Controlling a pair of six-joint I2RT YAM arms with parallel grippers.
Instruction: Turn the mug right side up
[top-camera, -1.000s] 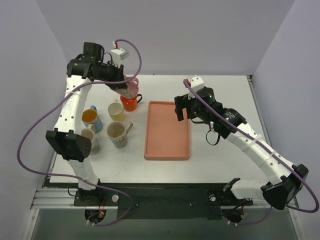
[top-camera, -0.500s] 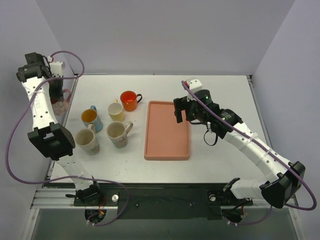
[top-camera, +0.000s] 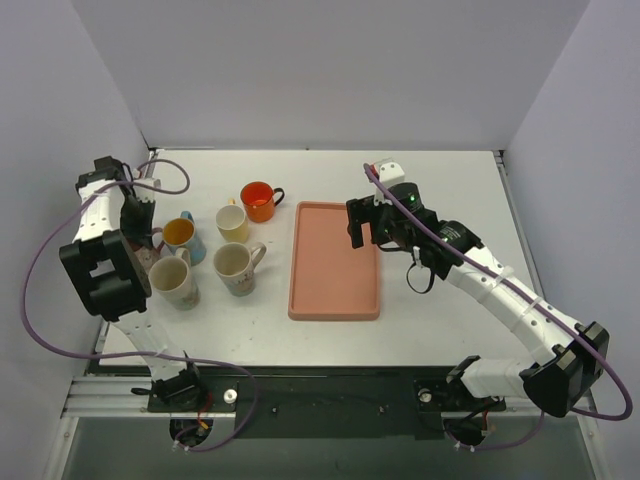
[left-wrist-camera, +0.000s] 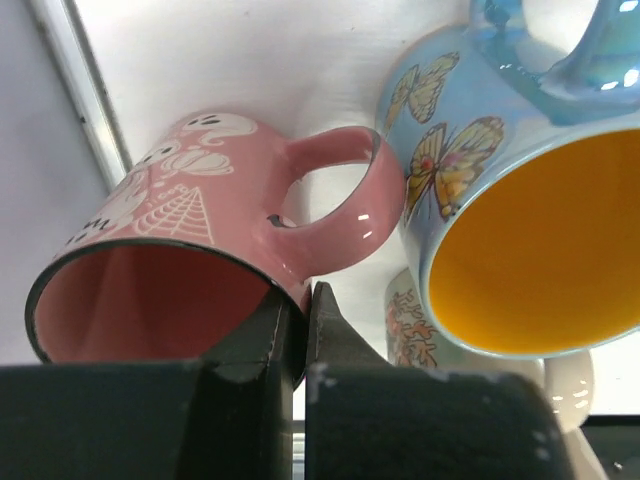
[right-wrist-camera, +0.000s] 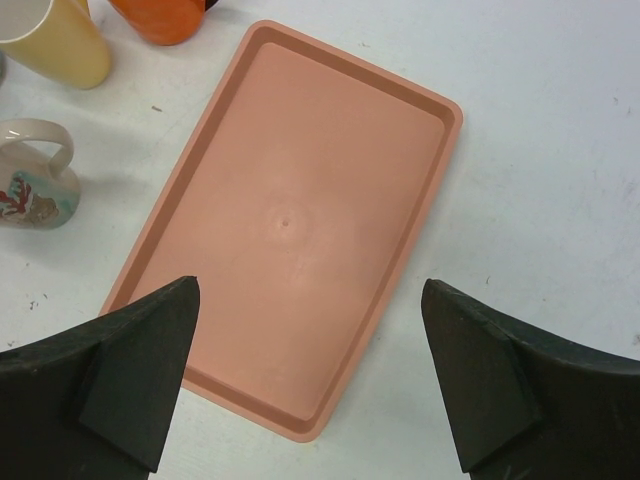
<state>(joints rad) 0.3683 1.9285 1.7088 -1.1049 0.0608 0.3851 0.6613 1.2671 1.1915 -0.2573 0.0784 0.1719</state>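
Observation:
The pink mug (left-wrist-camera: 190, 250) with white ghost and web drawings has its mouth turned up toward the wrist camera, like the blue butterfly mug (left-wrist-camera: 520, 240) just right of it. My left gripper (left-wrist-camera: 300, 300) is shut on its rim beside the handle, one finger inside and one outside. In the top view the left gripper (top-camera: 146, 240) and the mostly hidden pink mug (top-camera: 152, 260) are at the table's left edge, left of the blue mug (top-camera: 181, 235). I cannot tell if the pink mug touches the table. My right gripper (right-wrist-camera: 310, 288) is open and empty above the tray; it also shows in the top view (top-camera: 358, 225).
An orange mug (top-camera: 258, 200), a yellow mug (top-camera: 232, 222) and two white mugs (top-camera: 234, 265) (top-camera: 170, 282) stand upright left of the salmon tray (top-camera: 335, 300). The tray (right-wrist-camera: 290, 220) holds nothing. The table's left rail (left-wrist-camera: 75, 90) runs close by the pink mug.
The left arm carried the pink mug from above the orange mug out past the table's left side, then back down beside the blue mug. The right arm barely moved.

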